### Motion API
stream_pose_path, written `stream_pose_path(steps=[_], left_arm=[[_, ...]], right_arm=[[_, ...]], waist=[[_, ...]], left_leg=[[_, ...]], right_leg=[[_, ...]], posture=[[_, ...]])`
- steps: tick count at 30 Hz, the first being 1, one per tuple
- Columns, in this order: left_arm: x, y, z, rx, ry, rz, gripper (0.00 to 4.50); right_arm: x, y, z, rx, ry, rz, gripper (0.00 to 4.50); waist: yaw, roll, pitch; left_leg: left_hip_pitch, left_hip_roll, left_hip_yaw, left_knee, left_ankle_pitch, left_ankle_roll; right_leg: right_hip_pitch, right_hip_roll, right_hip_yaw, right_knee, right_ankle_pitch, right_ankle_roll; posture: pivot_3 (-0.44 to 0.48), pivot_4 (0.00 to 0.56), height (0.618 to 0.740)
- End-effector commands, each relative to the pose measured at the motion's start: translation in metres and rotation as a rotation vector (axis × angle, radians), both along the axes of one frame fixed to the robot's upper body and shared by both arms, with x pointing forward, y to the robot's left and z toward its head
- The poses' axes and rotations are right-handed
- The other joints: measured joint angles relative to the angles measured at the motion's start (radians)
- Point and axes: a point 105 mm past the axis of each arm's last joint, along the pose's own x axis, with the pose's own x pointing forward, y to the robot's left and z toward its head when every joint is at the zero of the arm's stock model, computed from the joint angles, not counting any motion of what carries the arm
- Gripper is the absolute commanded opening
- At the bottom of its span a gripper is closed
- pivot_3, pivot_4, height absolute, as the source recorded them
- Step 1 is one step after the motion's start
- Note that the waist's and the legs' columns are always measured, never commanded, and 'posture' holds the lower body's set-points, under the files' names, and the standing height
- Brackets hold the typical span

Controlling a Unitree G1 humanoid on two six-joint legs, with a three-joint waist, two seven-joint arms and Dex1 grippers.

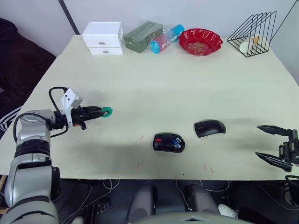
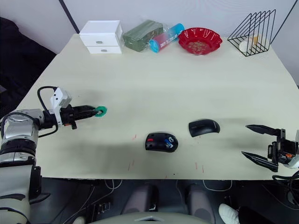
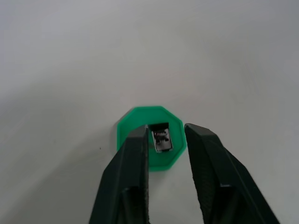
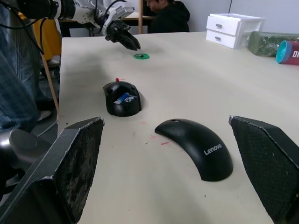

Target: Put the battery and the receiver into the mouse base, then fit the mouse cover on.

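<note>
While the pale table point(image 1: 187, 79) carries white drawers point(image 1: 103, 38), a red bowl point(image 1: 200, 41) and a wire rack point(image 1: 252, 33) along its far edge, the mouse base point(image 1: 168, 142) lies near the front edge, black, with a red patch and a blue-labelled battery in its open compartment. Just right of the base, apart from it, lies the mouse cover point(image 1: 210, 128), smooth, black and domed. Left of the base, the left gripper point(image 3: 166, 140) holds its fingers slightly apart around a small receiver point(image 3: 161, 138) on a green disc point(image 3: 150, 140), contact unclear; the right gripper point(image 1: 273, 145), cut off at the frame edge, is spread wide.
</note>
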Motion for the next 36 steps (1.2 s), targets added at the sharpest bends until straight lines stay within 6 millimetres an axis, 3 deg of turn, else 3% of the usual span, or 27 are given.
stream_pose_path(steps=[1, 36], left_arm=[[0.003, 0.003, 0.012, 0.025, -0.04, -0.007, 1.31], [0.008, 0.002, -0.011, 0.038, -0.001, 0.029, 1.31]], right_arm=[[-0.002, -0.004, 0.009, -0.012, -0.056, -0.012, 4.5], [-0.003, -0.003, 0.011, -0.022, -0.049, -0.005, 4.5]], waist=[[0.0, 0.0, 0.0], [0.0, 0.0, 0.0]], left_leg=[[0.0, 0.0, 0.0, 0.0, 0.0, 0.0], [0.0, 0.0, 0.0, 0.0, 0.0, 0.0]], right_leg=[[0.0, 0.0, 0.0, 0.0, 0.0, 0.0], [0.0, 0.0, 0.0, 0.001, 0.0, 0.0]], posture=[[0.0, 0.15, 0.74], [0.0, 0.15, 0.74]])
